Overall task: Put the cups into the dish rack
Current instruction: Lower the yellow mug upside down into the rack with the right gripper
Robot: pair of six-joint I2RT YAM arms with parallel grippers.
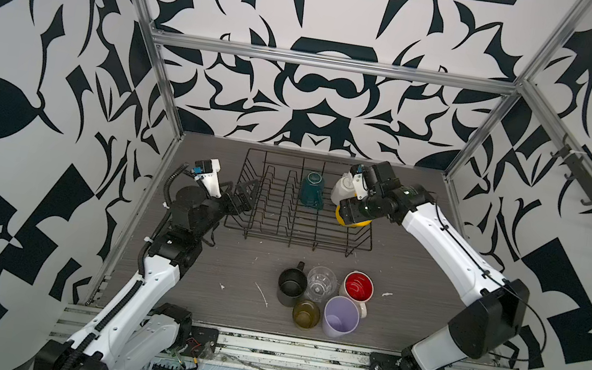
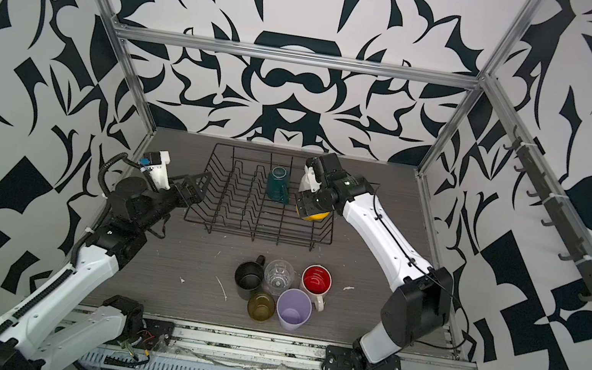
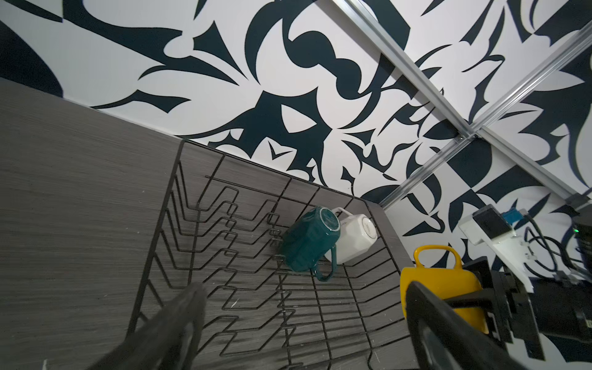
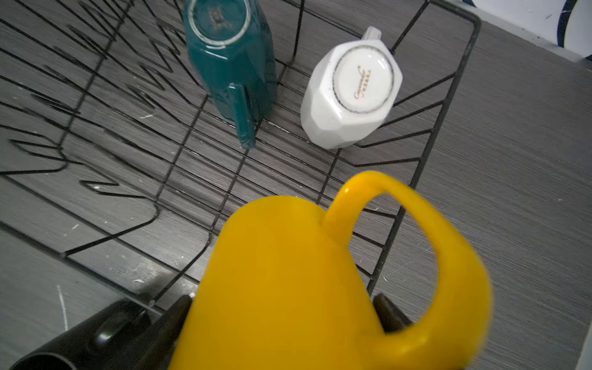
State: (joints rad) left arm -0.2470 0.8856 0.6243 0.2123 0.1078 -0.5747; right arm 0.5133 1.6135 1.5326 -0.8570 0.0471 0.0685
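The black wire dish rack (image 1: pixel 268 197) stands at the back middle of the table. A teal mug (image 1: pixel 312 190) and a white mug (image 4: pixel 352 96) stand upside down in its far right part. My right gripper (image 4: pixel 283 304) is shut on a yellow mug (image 4: pixel 288 272), one finger on each side of its body, over the rack's near right corner. My left gripper (image 3: pixel 304 288) hangs open and empty at the rack's left edge. On the table in front stand a black mug (image 1: pixel 291 286), a clear glass (image 1: pixel 321 283), a red-lined white mug (image 1: pixel 358 286), a lilac tumbler (image 1: pixel 341 317) and an amber-olive glass (image 1: pixel 306 313).
Aluminium frame posts (image 1: pixel 164 92) rise at the table's back corners against patterned walls. A metal rail (image 1: pixel 300 351) with both arm bases runs along the front edge. A strip of hooks (image 1: pixel 587 192) is fixed on the right wall.
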